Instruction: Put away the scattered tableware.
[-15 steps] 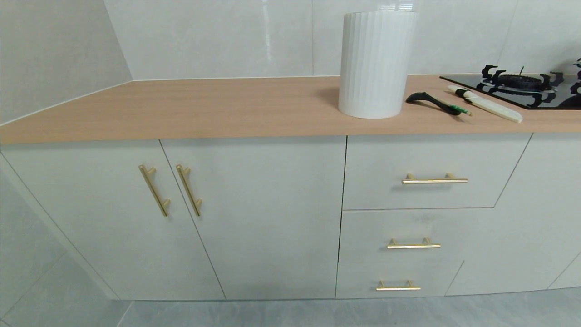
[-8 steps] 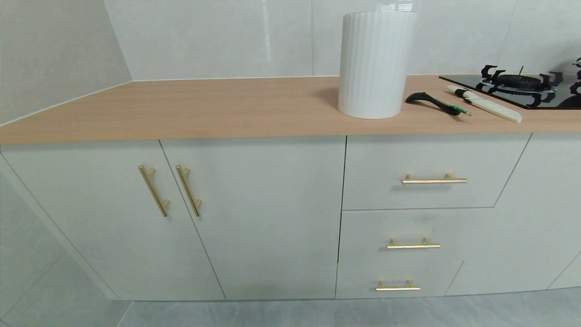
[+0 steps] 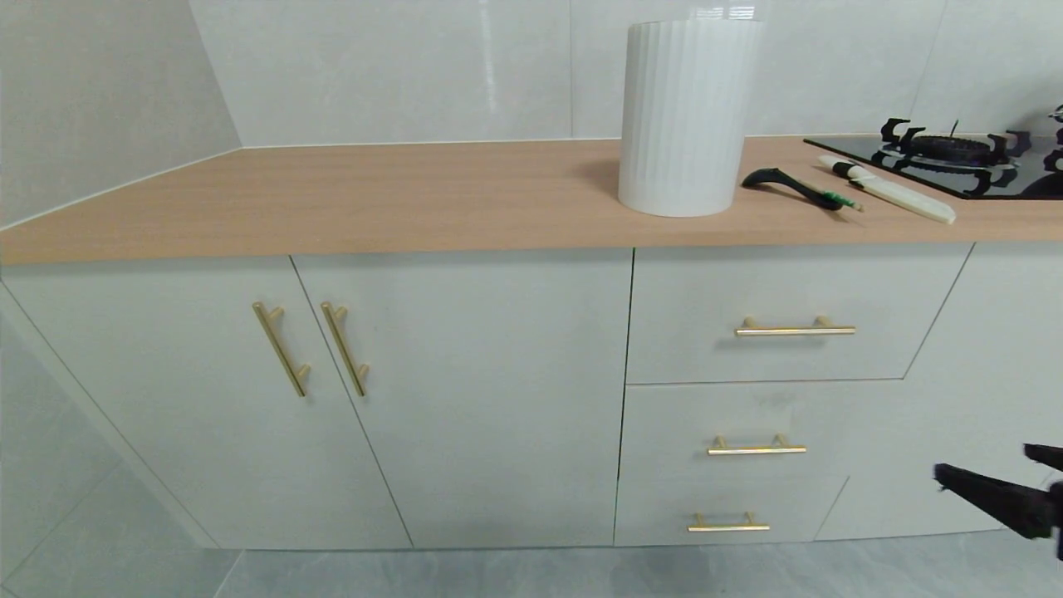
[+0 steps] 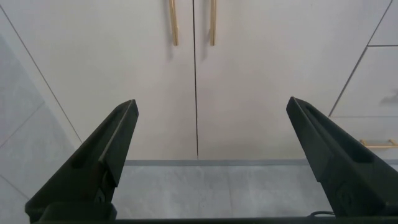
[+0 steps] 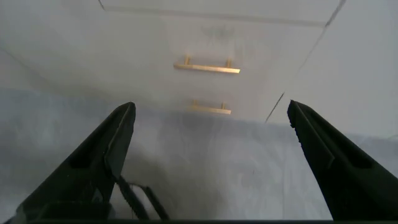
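Now right gripper (image 3: 983, 460) enters low, jaws wide, empty; left gripper (image 4: 210, 106) wide; utensils (image 3: 785, 183) untouched, so reach only starting.

Pretty bright and even here, soft light coming from overhead. In the upper middle of my head view the wall tiles (image 3: 490, 66) catch a pale vertical glare streak. The white canister (image 3: 689, 116) drops a faint shadow to its left on the countertop (image 3: 374, 199). The cabinet (image 3: 465, 374) edges bow toward the frame's corners. My left gripper (image 4: 209, 104) shows as near-black silhouettes in the lower corners.
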